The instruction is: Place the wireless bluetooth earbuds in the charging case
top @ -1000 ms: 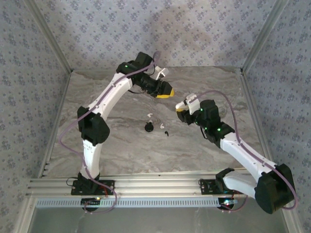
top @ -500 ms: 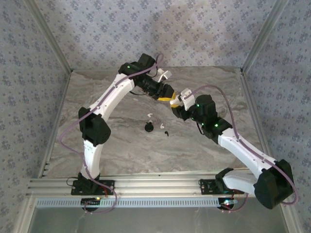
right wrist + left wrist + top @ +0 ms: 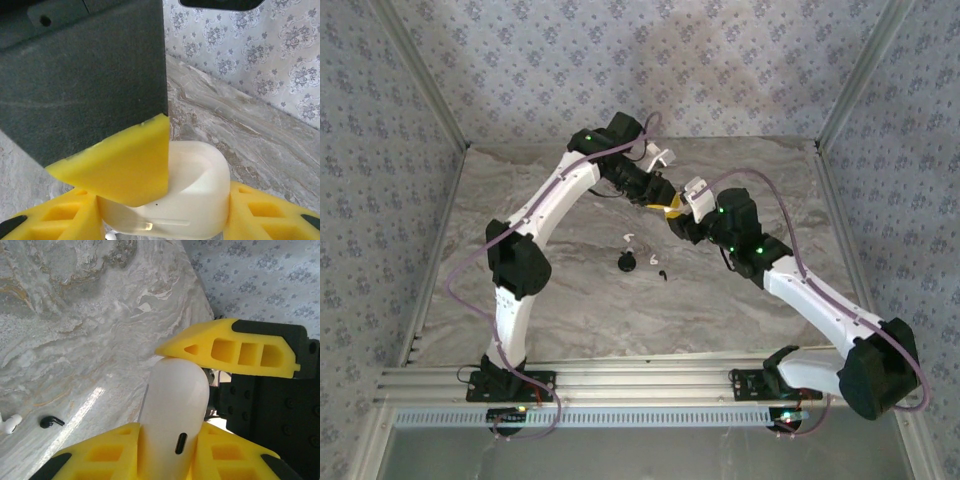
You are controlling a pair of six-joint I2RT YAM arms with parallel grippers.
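Both grippers meet in the air over the far middle of the worktop (image 3: 570, 300), sharing one white case (image 3: 172, 405). The right gripper (image 3: 165, 205) clamps it across its sides, seemingly to steady it. The left gripper (image 3: 170, 450) looks clenched on the end with the port, probably to take the case over from the right gripper. White earbuds (image 3: 628, 238) and a black earbud (image 3: 663, 274) lie loose on the worktop, well apart from the case and near a dark round thing (image 3: 626, 262); none is in yet
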